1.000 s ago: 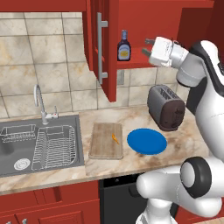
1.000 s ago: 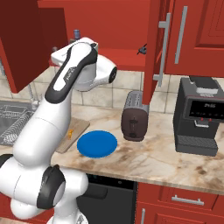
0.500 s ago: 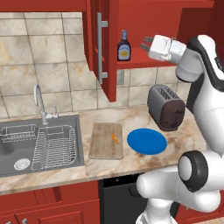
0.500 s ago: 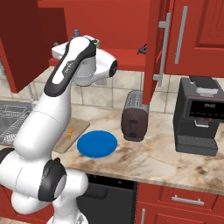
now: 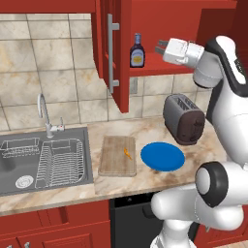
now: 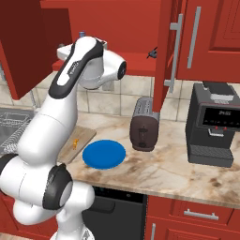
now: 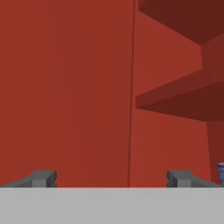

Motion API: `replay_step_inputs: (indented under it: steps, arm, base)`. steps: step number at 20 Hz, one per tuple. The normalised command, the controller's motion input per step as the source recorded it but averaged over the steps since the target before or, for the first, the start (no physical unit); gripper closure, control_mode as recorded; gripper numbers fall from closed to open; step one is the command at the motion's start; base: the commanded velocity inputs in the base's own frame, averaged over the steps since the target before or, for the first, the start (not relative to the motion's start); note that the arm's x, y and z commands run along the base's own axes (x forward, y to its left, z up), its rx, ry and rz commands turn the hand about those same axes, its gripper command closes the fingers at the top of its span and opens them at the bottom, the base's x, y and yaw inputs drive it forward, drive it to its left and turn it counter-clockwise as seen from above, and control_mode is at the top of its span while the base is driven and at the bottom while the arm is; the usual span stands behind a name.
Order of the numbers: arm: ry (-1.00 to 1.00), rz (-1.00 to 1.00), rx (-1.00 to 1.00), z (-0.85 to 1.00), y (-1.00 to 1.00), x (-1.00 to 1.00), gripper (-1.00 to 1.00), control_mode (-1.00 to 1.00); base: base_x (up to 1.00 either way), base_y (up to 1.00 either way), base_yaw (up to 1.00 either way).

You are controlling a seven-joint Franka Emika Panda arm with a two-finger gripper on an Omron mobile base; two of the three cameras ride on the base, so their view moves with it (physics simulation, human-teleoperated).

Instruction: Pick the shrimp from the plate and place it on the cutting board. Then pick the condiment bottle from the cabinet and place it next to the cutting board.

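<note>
Since the shrimp [image 5: 127, 153] already lies on the cutting board [image 5: 116, 156] and the blue plate [image 5: 162, 156] beside it is bare, the bottle looks like the thing in hand now.

Bottle [image 5: 137, 50]: upright on the shelf of the open red cabinet [image 5: 189, 19], near the shelf's left end, just inside the door with the grey bar handle [image 5: 113, 52]. Small, dark brown, narrow neck, blue cap, pale label. Judged rigid and light, likely smooth-sided, so a slip or a tip is the risk. Best hold would be across the wide labelled body, low enough to stay under the shoulder; the neck is too thin and sits high.

Gripper [image 5: 159, 47]: at shelf height, right of the bottle, pointing toward it with a gap between. Not touching it.

Hand view: 2 fingertips [image 7: 41, 178] wide apart, nothing between them, cabinet wall ahead. A sliver of the bottle [image 7: 221, 171] shows at the right edge, so the bottle sits off-centre from the jaws; lining up seems needed first.
</note>
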Motion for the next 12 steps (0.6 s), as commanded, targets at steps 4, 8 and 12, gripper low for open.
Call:
replay_step_inputs:
  steps: [4, 8, 12]
  arm:
    - [0.0, 0.0, 0.0, 0.0, 0.0, 0.14, -1.0, -1.0]
    - [0.0, 0.0, 0.0, 0.0, 0.0, 0.14, -1.0, -1.0]
    - [0.0, 0.0, 0.0, 0.0, 0.0, 0.15, -1.0, -1.0]
  base:
    - [0.0, 0.0, 0.0]
    - [0.0, 0.0, 0.0]
    - [0.0, 0.0, 0.0]
